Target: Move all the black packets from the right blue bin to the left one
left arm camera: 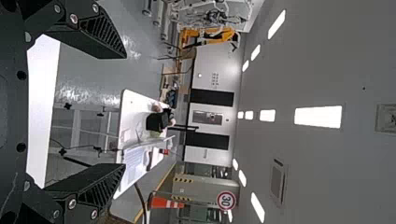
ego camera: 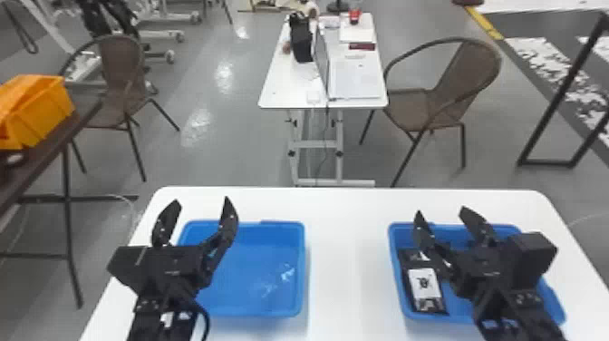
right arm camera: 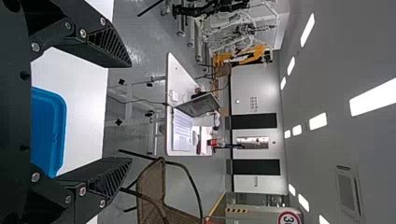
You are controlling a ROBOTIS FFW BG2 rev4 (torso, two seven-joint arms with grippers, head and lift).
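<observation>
Well, nothing has been picked up yet, as far as I can see: the right pincer [ego camera: 440, 211] hangs over the right blue bin [ego camera: 457, 313], fingers spread wide with nothing between them. Across the tabletop [ego camera: 349, 254], the left pincer [ego camera: 200, 202] is just as wide and just as bare, up over the outer side of the left blue bin [ego camera: 253, 281].

The labelled black packet [ego camera: 423, 283] lies flat in the right bin, close along the wall that faces the other bin. More black packaging [ego camera: 410, 255] shows at its far end, partly behind the arm, so I can't count the packets from here. That wall would worry me. Coming down so spread, a finger could knock the rim and shove the whole bin. If the grip lands only on an edge, a packet that flat may slide out on the way over and drop in the gap between the bins. Close too near the far end and two might come up together, one barely held. And if the left arm doesn't move aside, the two could bump over the left bin.
</observation>
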